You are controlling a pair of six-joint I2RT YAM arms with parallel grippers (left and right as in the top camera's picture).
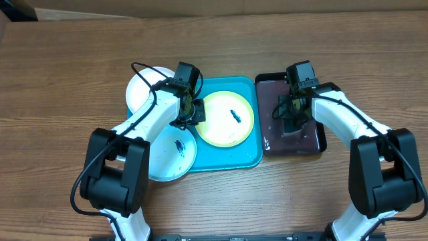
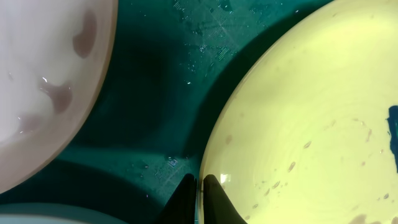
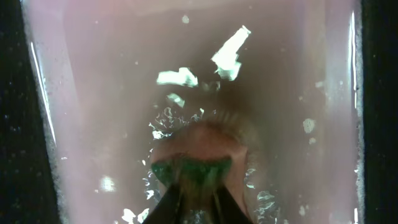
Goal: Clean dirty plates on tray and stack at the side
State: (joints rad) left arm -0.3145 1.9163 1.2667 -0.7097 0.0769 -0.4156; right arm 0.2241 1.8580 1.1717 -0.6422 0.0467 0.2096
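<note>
Yellow-green plate (image 1: 226,126) is sitting on the turquoise tray (image 1: 231,158), left pincer (image 2: 200,182) pinching its rim; right pincer (image 3: 198,190) is squeezing a sponge (image 3: 193,146) in black tray (image 1: 309,142).

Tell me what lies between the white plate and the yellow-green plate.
A bare, wet strip of the tray; the left wrist view shows it.

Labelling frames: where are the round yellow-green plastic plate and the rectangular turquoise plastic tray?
round yellow-green plastic plate (image 1: 221,128): overhead view, bare inner face.
rectangular turquoise plastic tray (image 1: 244,158): overhead view, bare lower-right corner.
</note>
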